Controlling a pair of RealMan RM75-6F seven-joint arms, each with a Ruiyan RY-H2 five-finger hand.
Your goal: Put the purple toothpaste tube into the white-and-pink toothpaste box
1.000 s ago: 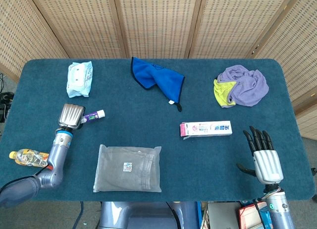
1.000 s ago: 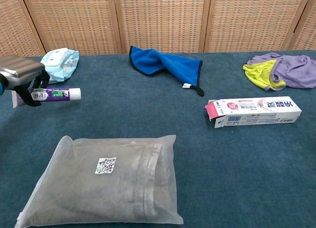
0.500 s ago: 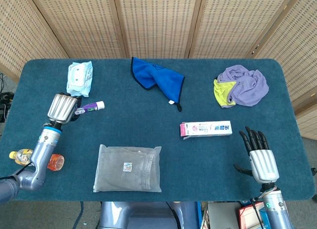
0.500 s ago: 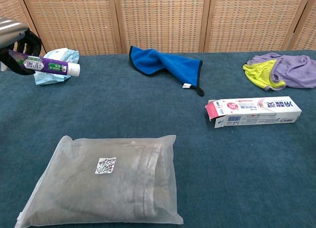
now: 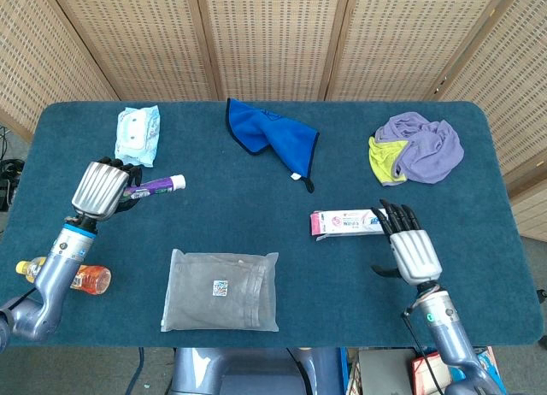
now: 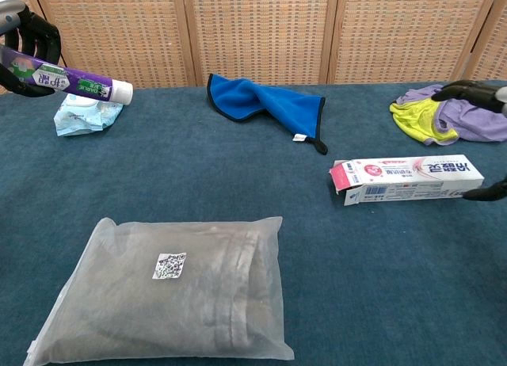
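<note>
My left hand (image 5: pixel 104 190) grips the purple toothpaste tube (image 5: pixel 156 186) by its tail and holds it above the table at the left, white cap pointing right. The chest view shows the same tube (image 6: pixel 73 79) raised at the upper left, with that hand (image 6: pixel 22 41) at the frame's corner. The white-and-pink toothpaste box (image 5: pixel 347 223) lies flat right of centre, its open pink flap facing left (image 6: pixel 404 178). My right hand (image 5: pixel 408 246) hovers over the box's right end with fingers spread, holding nothing; only its fingertips (image 6: pixel 467 89) show in the chest view.
A clear bag of grey cloth (image 5: pixel 222 290) lies at the front centre. A blue cloth (image 5: pixel 272 138), a wipes pack (image 5: pixel 137 135) and a purple-and-yellow cloth heap (image 5: pixel 417 147) line the far side. A small drink bottle (image 5: pixel 75 277) lies at the left edge.
My left hand has lifted the tube higher off the table. My right hand has moved from the front right edge up to the box's right end.
</note>
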